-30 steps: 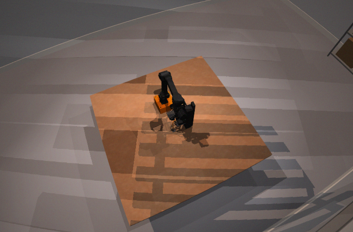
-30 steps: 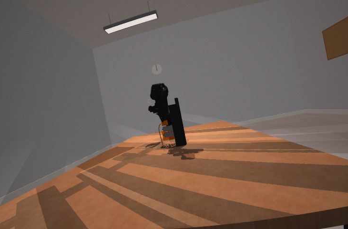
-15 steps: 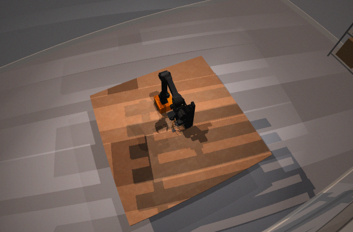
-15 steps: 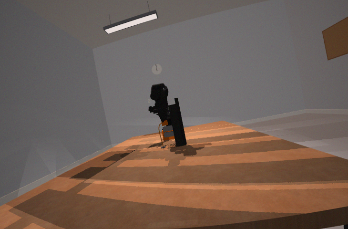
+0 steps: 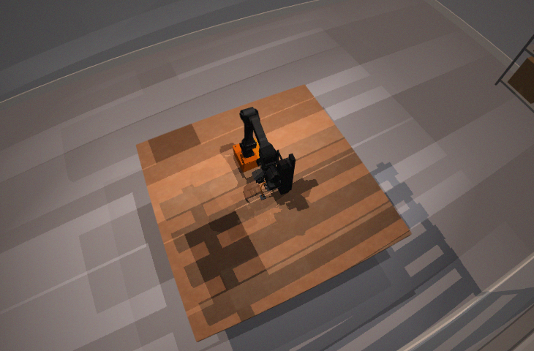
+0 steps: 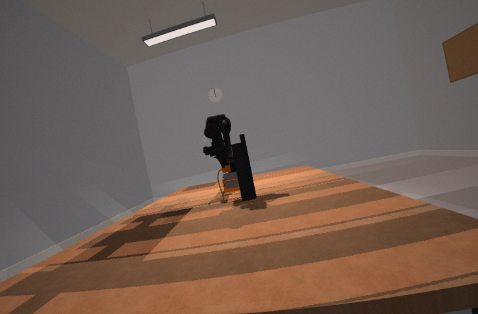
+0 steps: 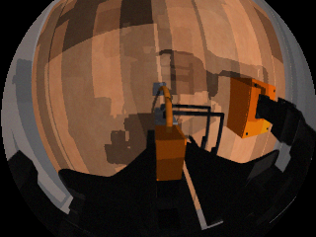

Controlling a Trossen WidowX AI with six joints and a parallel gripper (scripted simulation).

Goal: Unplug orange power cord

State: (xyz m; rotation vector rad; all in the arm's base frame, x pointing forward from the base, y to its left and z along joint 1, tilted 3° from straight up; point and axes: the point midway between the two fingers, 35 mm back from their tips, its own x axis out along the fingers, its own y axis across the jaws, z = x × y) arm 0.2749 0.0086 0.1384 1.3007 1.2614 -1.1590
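The black power strip (image 5: 287,173) (image 6: 245,170) stands upright on the table. The orange plug (image 6: 226,169) (image 7: 169,155) is at its side, high up. My gripper (image 6: 224,165) (image 7: 169,147) is shut on the orange plug, one black finger on each side of it. Whether the plug's prongs sit in the strip is hidden. The orange cord (image 6: 218,179) (image 7: 169,113) loops from the plug down to a small grey piece (image 5: 262,197) (image 6: 223,201) (image 7: 159,89) at the table. In the top view the arm's wrist hides the plug.
Grey blocks (image 6: 230,176) sit below the orange plug beside the strip. Black cords (image 7: 209,128) run close to the right of the orange cord in the wrist view. The arm's orange base (image 5: 246,164) (image 7: 242,106) stands on the wooden table (image 5: 317,231) (image 6: 321,259).
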